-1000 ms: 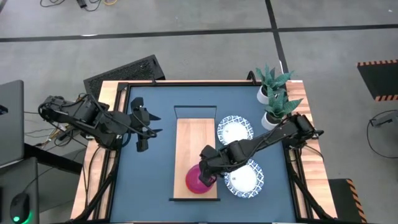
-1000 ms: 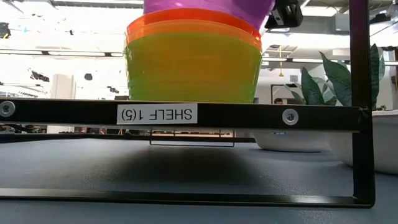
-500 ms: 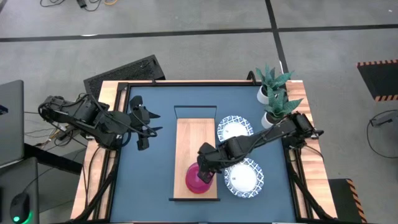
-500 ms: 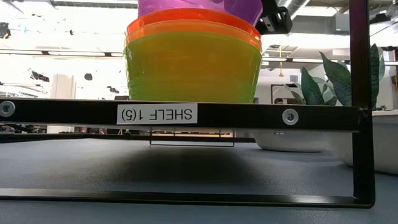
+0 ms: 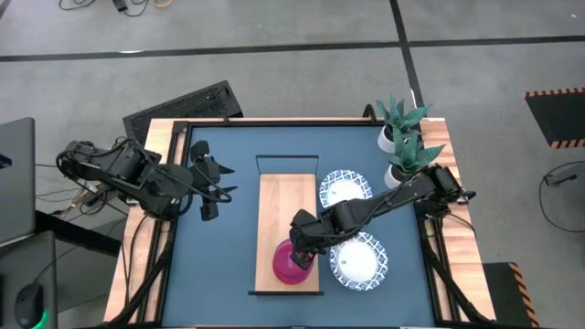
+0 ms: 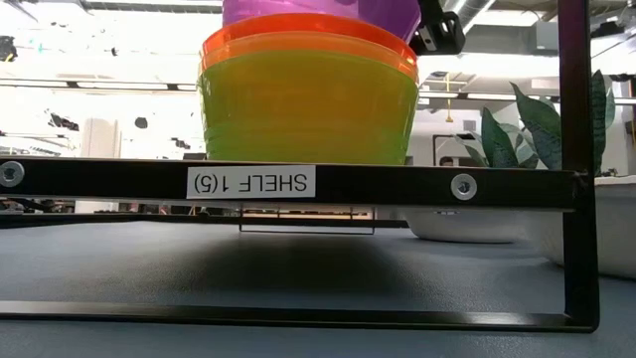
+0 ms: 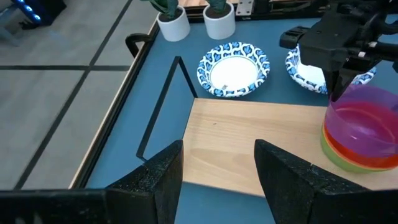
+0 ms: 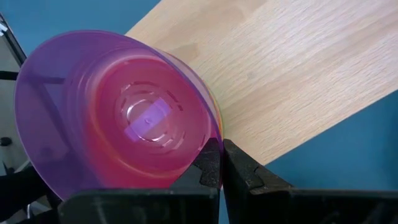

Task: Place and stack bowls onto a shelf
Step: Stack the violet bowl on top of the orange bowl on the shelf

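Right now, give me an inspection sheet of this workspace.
Surface: dark blue tabletop, wood border.
Job's things: purple bowl tops the bowl stack on the shelf; two white dishes on the table beside it.
Clutter: two potted plants at the far right corner.
Claws: right claw shut on the purple bowl's rim; left claw open, waiting by the table's left edge.
Cables: bundle by the left arm.
Surroundings: grey floor, laptop.

Four bowls [image 7: 357, 127], two dishes [image 5: 345, 191] — one shelf [image 5: 283, 212]
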`<control>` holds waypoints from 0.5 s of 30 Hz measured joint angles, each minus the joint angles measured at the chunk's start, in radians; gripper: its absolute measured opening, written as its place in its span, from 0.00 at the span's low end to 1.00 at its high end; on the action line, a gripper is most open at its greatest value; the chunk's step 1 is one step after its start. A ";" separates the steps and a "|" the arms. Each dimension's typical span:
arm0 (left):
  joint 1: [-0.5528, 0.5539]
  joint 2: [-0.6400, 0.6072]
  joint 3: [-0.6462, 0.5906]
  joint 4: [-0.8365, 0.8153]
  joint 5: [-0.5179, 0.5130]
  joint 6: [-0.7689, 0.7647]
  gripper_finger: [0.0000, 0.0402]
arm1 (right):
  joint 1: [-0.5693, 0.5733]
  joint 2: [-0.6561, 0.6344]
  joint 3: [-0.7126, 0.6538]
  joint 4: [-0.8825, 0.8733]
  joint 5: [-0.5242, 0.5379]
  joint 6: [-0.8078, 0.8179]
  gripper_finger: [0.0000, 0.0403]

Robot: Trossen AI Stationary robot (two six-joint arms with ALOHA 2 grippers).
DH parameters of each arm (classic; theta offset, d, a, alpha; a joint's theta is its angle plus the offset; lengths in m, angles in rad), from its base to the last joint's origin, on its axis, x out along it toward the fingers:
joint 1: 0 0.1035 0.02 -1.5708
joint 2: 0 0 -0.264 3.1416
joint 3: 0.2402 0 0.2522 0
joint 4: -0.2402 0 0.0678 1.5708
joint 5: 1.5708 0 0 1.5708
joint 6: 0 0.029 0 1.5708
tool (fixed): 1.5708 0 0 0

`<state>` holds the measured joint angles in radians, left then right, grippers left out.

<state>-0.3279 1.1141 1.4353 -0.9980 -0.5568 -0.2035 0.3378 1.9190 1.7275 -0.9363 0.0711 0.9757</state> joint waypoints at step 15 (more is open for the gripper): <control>0.000 0.000 0.000 0.000 0.000 0.012 0.46 | 0.002 0.000 0.000 0.003 -0.021 0.000 0.06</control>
<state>-0.3279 1.1141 1.4353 -0.9977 -0.5568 -0.1910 0.3401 1.9190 1.7275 -0.9329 0.0498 0.9752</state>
